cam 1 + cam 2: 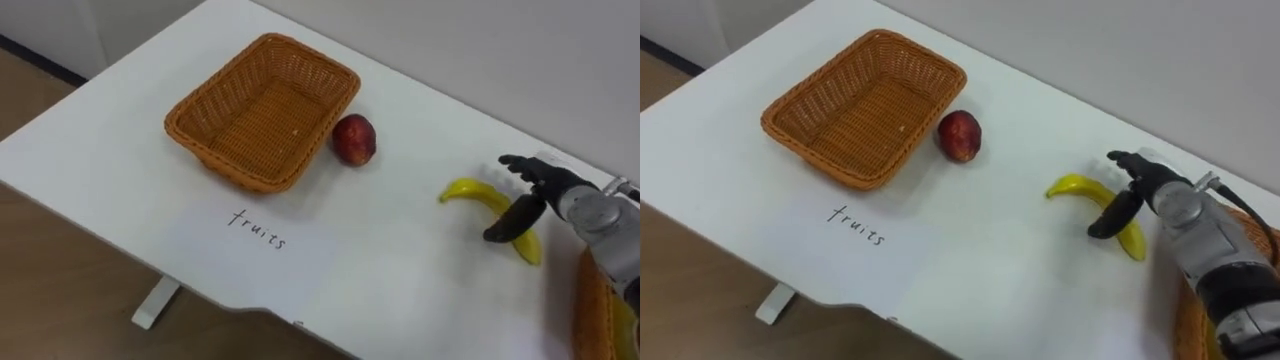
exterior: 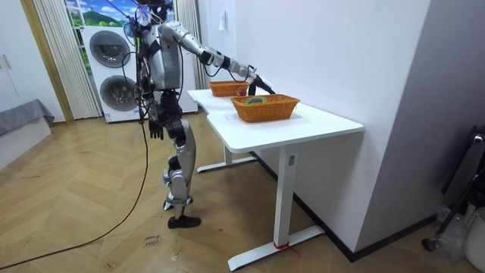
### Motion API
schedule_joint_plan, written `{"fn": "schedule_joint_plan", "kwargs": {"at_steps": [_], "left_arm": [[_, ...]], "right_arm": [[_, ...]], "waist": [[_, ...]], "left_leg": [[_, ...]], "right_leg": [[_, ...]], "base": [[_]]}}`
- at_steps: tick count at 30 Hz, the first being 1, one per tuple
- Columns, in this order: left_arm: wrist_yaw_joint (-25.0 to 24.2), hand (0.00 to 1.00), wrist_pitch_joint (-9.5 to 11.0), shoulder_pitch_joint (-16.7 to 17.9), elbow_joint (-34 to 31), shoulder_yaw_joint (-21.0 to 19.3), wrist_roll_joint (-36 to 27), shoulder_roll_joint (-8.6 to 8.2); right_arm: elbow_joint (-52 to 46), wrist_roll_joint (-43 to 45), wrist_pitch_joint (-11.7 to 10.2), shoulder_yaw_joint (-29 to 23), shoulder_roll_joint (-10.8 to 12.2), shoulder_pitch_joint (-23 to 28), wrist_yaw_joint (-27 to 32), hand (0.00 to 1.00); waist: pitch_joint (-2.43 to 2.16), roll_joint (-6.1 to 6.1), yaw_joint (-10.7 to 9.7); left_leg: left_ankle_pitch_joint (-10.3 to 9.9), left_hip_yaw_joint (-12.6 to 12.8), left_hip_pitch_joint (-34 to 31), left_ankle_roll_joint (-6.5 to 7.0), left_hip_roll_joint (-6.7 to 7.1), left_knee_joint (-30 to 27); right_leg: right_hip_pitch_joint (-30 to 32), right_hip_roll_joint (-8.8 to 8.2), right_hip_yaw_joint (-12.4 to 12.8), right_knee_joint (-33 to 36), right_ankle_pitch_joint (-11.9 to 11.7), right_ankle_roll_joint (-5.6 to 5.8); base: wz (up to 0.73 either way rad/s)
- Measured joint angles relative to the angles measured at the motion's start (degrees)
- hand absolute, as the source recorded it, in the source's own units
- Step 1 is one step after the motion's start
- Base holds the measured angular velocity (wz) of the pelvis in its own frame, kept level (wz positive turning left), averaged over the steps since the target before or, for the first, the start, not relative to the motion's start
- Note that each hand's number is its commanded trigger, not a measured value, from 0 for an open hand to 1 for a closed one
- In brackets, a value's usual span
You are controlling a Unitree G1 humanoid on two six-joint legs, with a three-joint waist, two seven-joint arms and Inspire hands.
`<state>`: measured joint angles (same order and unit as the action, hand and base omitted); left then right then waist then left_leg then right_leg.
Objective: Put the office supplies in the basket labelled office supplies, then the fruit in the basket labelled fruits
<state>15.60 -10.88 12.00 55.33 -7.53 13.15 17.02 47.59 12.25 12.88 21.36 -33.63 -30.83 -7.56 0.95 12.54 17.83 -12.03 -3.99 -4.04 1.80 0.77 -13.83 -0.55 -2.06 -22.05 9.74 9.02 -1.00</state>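
right hand (image 1: 550, 190) reaches in from the lower right over the white table (image 1: 400, 280), forearm sloping down. its fingers are spread wide above the banana (image 1: 470, 190) and the thumb angles down across the fruit's near side; nothing is gripped, and contact cannot be told. banana lies on the table, well apart from the wicker basket (image 1: 215, 100), with an apple (image 1: 353, 139) just beside that basket's rim. left hand (image 2: 156, 130) hangs at the hip.
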Motion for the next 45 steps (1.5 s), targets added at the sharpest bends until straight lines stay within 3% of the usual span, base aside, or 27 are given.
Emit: {"fn": "schedule_joint_plan", "kwargs": {"at_steps": [8,19,25,30,37,45], "left_arm": [[0.0,0.0,1.0,-0.6,0.2,1.0,-0.1,0.52],[0.0,0.0,1.4,-2.1,-0.2,3.1,-0.1,0.52],[0.2,0.0,1.5,-3.7,-0.1,3.7,-0.2,0.46],[1.1,0.0,1.7,-3.7,0.0,5.0,-0.2,0.46],[1.2,0.0,2.9,-4.6,1.9,5.7,-0.3,0.5],[0.1,0.0,3.9,-6.5,3.4,5.8,-0.1,0.85]], "right_arm": [[5.4,-0.4,-1.2,0.0,0.0,-3.8,3.7,0.0],[8.4,-0.7,-1.6,0.0,0.0,-6.4,3.9,0.0],[8.6,-0.6,-1.6,0.3,0.0,-6.7,4.5,0.0],[8.5,-0.4,-1.9,4.4,0.0,-8.1,4.5,0.0],[7.8,2.1,-2.8,6.2,0.0,-8.1,4.2,0.0],[7.5,6.7,-2.9,9.4,0.0,-9.1,-0.3,0.0]], "waist": [[0.38,-0.51,0.1],[0.71,-0.95,0.1],[0.61,-0.79,1.5],[0.68,-0.49,1.6],[0.89,-0.28,1.8],[1.08,-0.02,3.3]], "left_leg": [[0.0,-0.1,-2.7,-0.12,-0.09,-1.0],[0.0,-0.1,-4.5,-0.12,-0.12,-1.7],[0.2,0.3,-5.4,-0.2,-0.3,-1.8],[0.2,0.6,-5.5,-0.22,-0.39,-1.8],[0.2,0.5,-5.7,-0.23,-0.38,-1.9],[0.2,0.1,-5.6,-0.25,-0.38,-2.0]], "right_leg": [[2.3,0.13,-0.2,0.0,-0.3,-0.3],[3.8,0.1,-0.2,0.2,-0.5,-0.4],[5.3,0.06,-0.1,1.0,-0.8,-0.57],[5.5,0.08,-0.3,1.0,-0.8,-0.65],[5.5,0.09,-0.3,1.0,-0.8,-0.64],[5.3,0.11,-0.8,0.9,-0.9,-0.66]], "base": [[0.02],[0.0],[-0.07],[0.0],[0.0],[0.01]]}}
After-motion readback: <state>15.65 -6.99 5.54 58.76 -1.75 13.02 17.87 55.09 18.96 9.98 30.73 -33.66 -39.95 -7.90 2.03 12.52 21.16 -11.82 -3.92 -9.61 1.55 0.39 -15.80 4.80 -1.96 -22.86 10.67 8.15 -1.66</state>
